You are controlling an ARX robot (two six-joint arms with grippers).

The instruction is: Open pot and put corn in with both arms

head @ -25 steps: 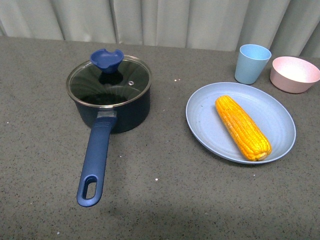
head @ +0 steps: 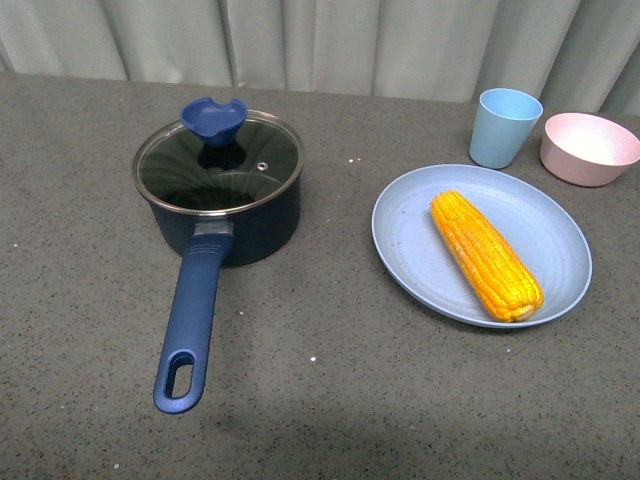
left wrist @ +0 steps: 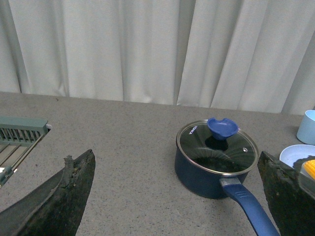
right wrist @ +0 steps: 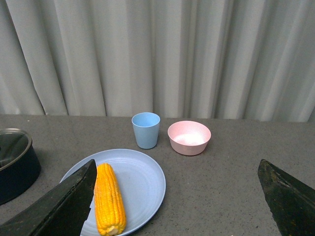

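The grey table [head: 340, 400] holds everything. On the near side, the left gripper [left wrist: 174, 156] and the right gripper [right wrist: 176, 163] both have their fingers spread wide, with nothing in them. The pot [head: 255, 225] sits on the left, close to the left arm. Its glass lid [head: 250, 160] is on, so it must come off first. The plate [head: 400, 240] on the right keeps the corn [head: 487, 255] lying flat for the right arm. The lid's blue knob [head: 213, 118] sticks up for grabbing.

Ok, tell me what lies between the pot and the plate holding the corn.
Nothing. In the front view, the stretch of grey table between the pot and the blue plate under the corn is bare.
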